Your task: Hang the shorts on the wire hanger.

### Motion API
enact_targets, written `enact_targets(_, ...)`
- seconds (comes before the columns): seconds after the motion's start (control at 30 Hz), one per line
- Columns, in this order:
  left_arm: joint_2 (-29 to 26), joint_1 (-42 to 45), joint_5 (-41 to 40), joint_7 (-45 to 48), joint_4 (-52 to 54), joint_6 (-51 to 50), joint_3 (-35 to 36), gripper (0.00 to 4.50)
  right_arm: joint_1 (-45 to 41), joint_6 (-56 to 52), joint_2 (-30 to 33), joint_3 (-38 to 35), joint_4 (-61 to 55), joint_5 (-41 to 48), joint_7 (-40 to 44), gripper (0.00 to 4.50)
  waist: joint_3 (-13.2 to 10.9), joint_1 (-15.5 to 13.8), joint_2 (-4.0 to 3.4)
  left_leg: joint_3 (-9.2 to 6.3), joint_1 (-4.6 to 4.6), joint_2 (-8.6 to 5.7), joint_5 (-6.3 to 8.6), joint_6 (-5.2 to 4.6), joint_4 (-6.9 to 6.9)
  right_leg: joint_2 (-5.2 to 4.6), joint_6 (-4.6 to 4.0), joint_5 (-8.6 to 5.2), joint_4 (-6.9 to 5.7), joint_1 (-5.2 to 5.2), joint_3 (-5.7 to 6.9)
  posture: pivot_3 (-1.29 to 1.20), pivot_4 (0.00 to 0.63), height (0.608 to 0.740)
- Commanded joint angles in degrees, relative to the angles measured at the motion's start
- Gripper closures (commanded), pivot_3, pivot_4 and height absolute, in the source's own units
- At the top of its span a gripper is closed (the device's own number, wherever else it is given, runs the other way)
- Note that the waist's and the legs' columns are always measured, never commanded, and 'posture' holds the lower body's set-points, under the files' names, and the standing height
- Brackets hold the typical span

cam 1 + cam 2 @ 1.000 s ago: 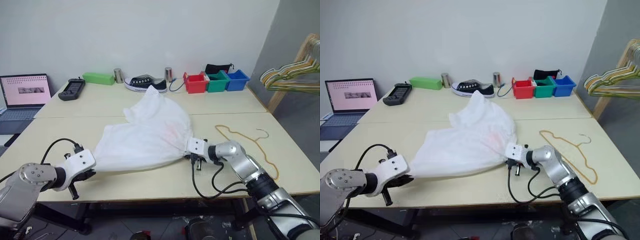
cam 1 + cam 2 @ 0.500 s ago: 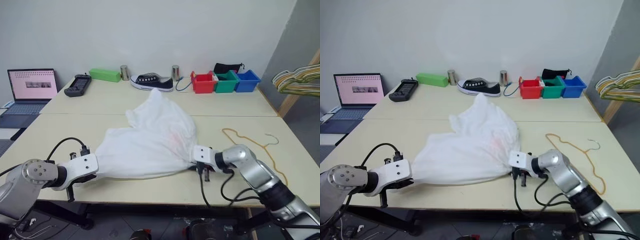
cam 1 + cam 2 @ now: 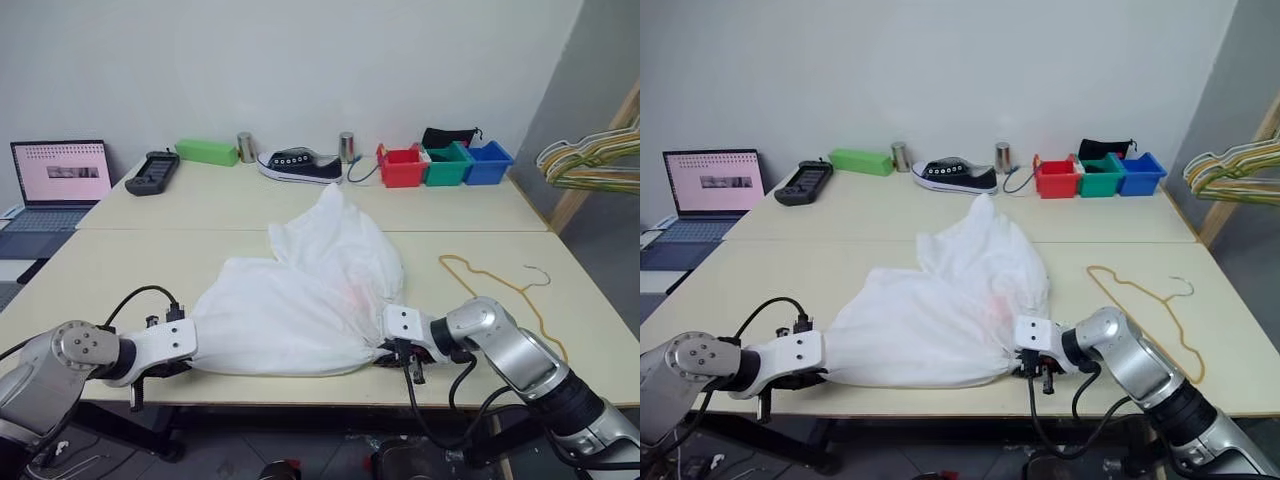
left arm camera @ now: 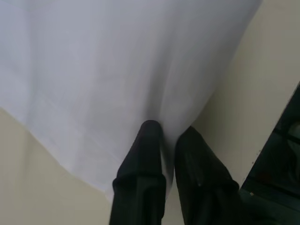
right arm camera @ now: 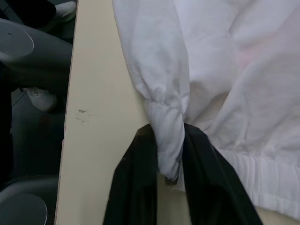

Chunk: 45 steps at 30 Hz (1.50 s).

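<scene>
1. I see the shorts (image 3: 310, 290) spread across the near half of the table (image 3: 120, 260), one end bunched up toward the middle.
2. My left gripper (image 4: 168, 140) pinches the cloth's near-left corner by the table's front edge, its fingers (image 4: 145, 154) narrow with fabric between them.
3. My right gripper (image 5: 169, 157) grips the gathered waistband at the near-right corner, fingers close around the bunched cloth.
4. The wire hanger (image 3: 500, 290) lies flat on the table to the right of the shorts, apart from them.
</scene>
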State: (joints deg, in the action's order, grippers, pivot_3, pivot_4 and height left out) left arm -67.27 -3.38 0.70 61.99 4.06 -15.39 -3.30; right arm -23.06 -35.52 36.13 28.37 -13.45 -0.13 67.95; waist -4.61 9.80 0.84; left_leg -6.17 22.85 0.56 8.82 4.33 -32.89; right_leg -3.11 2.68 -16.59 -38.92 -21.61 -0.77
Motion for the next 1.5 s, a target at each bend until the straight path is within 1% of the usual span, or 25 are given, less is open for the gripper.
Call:
enact_targets(0.03,-1.2,1.6,-1.0,2.1,0.2,1.3,2.0,3.12,-1.4,-2.3,2.8,-3.0,-5.7,3.7,2.2,2.72,0.0,-0.1,-0.01,0.0,0.0,0.0,-0.01,-0.01,0.0,0.0,0.0,0.0,-0.01,0.01,0.01,-0.17,0.01,0.74)
enact_targets(0.1,-1.9,1.4,-2.9,4.4,1.6,1.8,3.2,2.69,-1.8,-4.5,4.9,-5.2,-9.0,5.9,2.7,2.23,0.0,-0.1,0.0,0.02,0.02,0.0,-0.03,-0.05,0.0,0.0,0.0,0.0,-0.01,0.01,0.01,-0.17,0.007,0.74)
enact_targets(0.2,-4.5,1.0,-4.2,8.2,4.4,4.4,4.6,2.02,-3.0,-10.1,7.5,-9.6,-15.1,10.9,3.2,1.47,0.0,0.0,0.04,0.05,0.05,0.03,-0.08,-0.13,0.0,-0.01,0.0,0.0,0.0,-0.03,0.03,-0.18,0.011,0.74)
enact_targets(0.23,-5.1,1.2,-5.4,9.6,6.2,4.1,5.3,1.86,-3.6,-12.8,7.9,-11.4,-16.9,12.9,2.8,1.32,0.0,0.0,0.04,0.05,0.06,0.06,-0.06,-0.1,0.0,-0.01,-0.02,-0.01,0.0,-0.05,0.06,-0.2,0.017,0.74)
enact_targets(0.33,-5.1,4.7,-10.7,12.7,11.5,1.1,6.4,1.07,-5.7,-19.6,7.7,-16.8,-18.7,16.3,-1.0,0.47,-0.1,0.1,0.01,0.09,0.06,0.1,0.11,0.17,0.0,-0.01,-0.1,-0.06,0.0,-0.07,0.07,-0.22,0.023,0.74)
enact_targets(0.37,-3.8,7.5,-13.4,13.2,13.3,-0.6,6.2,0.81,-6.9,-22.4,6.5,-18.7,-16.5,15.8,-4.4,0.17,-0.1,0.1,0.03,0.09,0.07,0.1,0.12,0.2,0.0,-0.02,-0.1,-0.06,0.0,-0.07,0.08,-0.23,0.028,0.74)
enact_targets(0.4,-1.9,10.7,-15.9,13.0,14.7,-2.3,5.7,0.59,-7.6,-24.3,5.9,-20.2,-14.0,15.1,-7.4,0.0,-0.1,0.2,0.09,0.11,0.06,0.1,0.16,0.25,0.0,-0.02,-0.1,-0.06,0.01,-0.05,0.07,-0.24,0.032,0.74)
enact_targets(0.47,4.8,18.5,-20.4,9.4,16.6,-7.6,3.8,0.15,-7.2,-23.0,6.9,-22.0,-8.2,11.6,-12.9,0.0,-0.3,0.2,0.13,0.12,0.07,0.09,0.16,0.26,-0.01,-0.03,-0.1,-0.06,0.08,-0.03,0.08,-0.25,0.035,0.74)
enact_targets(0.5,9.2,22.4,-21.7,6.8,16.8,-10.0,2.5,0.05,-6.6,-21.8,7.7,-22.9,-4.8,9.6,-16.0,0.0,-0.3,0.2,0.13,0.12,0.07,0.08,0.16,0.25,-0.01,-0.04,-0.09,-0.06,0.21,0.1,0.14,-0.27,0.037,0.74)
enact_targets(0.53,12.9,25.4,-22.2,4.5,16.7,-12.1,1.1,0.05,-6.1,-20.8,8.4,-23.6,-1.8,7.8,-18.8,0.0,-0.3,0.1,0.11,0.15,0.06,0.07,0.13,0.2,-0.04,-0.05,-0.08,-0.05,0.28,0.21,0.16,-0.27,0.037,0.74)
enact_targets(0.6,19.4,29.2,-20.2,0.8,16.3,-13.1,-2.5,0.05,-5.0,-19.6,10.1,-25.4,3.1,5.5,-22.7,0.0,-0.3,0.1,0.15,0.19,0.09,0.01,-0.07,-0.11,-0.17,-0.05,0.13,0.07,0.35,0.34,0.1,-0.29,0.033,0.74)
enact_targets(0.67,23.8,31.1,-17.9,-1.7,15.6,-12.4,-5.7,0.05,-3.0,-18.2,11.9,-26.7,5.6,5.2,-23.4,0.0,-0.3,0.9,0.16,0.35,0.09,-0.02,-0.11,-0.18,-0.23,-0.05,0.24,0.13,0.33,0.59,-0.1,-0.3,0.025,0.74)
enact_targets(0.73,28.6,33.2,-16.8,-4.6,13.7,-12.1,-7.6,0.05,-0.5,-15.7,13.8,-26.9,8.4,4.3,-23.9,0.0,-0.3,1.8,0.15,0.5,0.09,-0.01,-0.14,-0.22,-0.25,-0.02,0.27,0.15,0.21,0.54,-0.24,-0.32,0.021,0.74)
enact_targets(0.8,32.7,34.7,-17.1,-5.9,11.8,-12.5,-8.9,0.05,1.2,-14.1,15.0,-26.9,11.3,3.9,-24.2,0.0,-0.2,3.3,0.15,0.51,0.12,0.02,-0.14,-0.22,-0.23,0.04,0.53,0.19,0.15,0.5,-0.23,-0.32,0.017,0.74)
enact_targets(0.83,33.9,34.8,-17.6,-5.9,11.5,-13.1,-9.3,0.05,1.7,-13.5,15.5,-26.8,12.0,3.8,-24.1,0.0,-0.2,4.0,0.12,0.53,0.12,0.05,-0.13,-0.24,-0.18,0.07,0.54,0.15,0.12,0.44,-0.27,-0.33,0.015,0.74)
enact_targets(0.97,34.4,33.9,-16.9,-3.8,11.5,-11.8,-11.5,0.05,1.6,-14.1,16.1,-27.6,14.9,4.9,-23.4,0.0,-0.2,7.3,0.06,0.59,0.09,0.04,-0.1,-0.27,-0.17,0.07,0.62,-0.03,0.02,0.45,-0.32,-0.33,0.015,0.74)
enact_targets(1.07,34.8,34.0,-16.7,-4.1,11.1,-11.9,-11.8,0.05,1.0,-13.4,16.1,-27.3,18.9,4.3,-23.8,0.0,-0.2,9.1,0.13,0.58,0.04,0.04,-0.1,-0.27,-0.18,0.06,0.64,-0.02,0.01,0.51,-0.31,-0.32,0.025,0.74)
enact_targets(1.17,35.1,33.6,-16.7,-4.2,11.6,-12.3,-12.4,0.05,0.2,-13.0,15.8,-26.9,22.8,4.3,-23.2,0.0,-0.2,10.3,0.15,0.57,0.01,0.02,-0.1,-0.27,-0.23,0.04,0.36,-0.18,0.03,0.57,-0.33,-0.32,0.026,0.74)
enact_targets(1.3,35.4,33.2,-15.9,-4.3,11.2,-11.7,-13.3,0.05,-1.2,-12.8,15.3,-26.2,27.4,4.6,-22.1,0.0,-0.3,11.5,0.28,0.54,-0.25,0.01,-0.1,-0.27,-0.28,0.01,0.36,-0.18,0.12,0.96,-0.28,-0.31,0.027,0.74)
enact_targets(1.37,35.8,33.7,-15.3,-4.5,10.6,-11.6,-13.8,0.05,-2.1,-13.2,14.6,-25.9,29.6,5.7,-20.1,0.0,-0.4,11.8,0.36,0.47,-0.48,0.02,-0.09,-0.26,-0.27,0.0,0.35,-0.19,0.22,1.25,-0.21,-0.31,0.029,0.74)
enact_targets(1.5,35.8,34.2,-15.0,-4.2,10.6,-11.8,-14.1,0.05,-3.5,-14.3,13.8,-24.9,31.1,7.1,-17.3,0.0,-0.4,12.5,0.44,0.41,-0.56,0.02,-0.09,-0.26,-0.27,-0.01,0.34,-0.19,0.38,1.47,-0.15,-0.31,0.031,0.74)
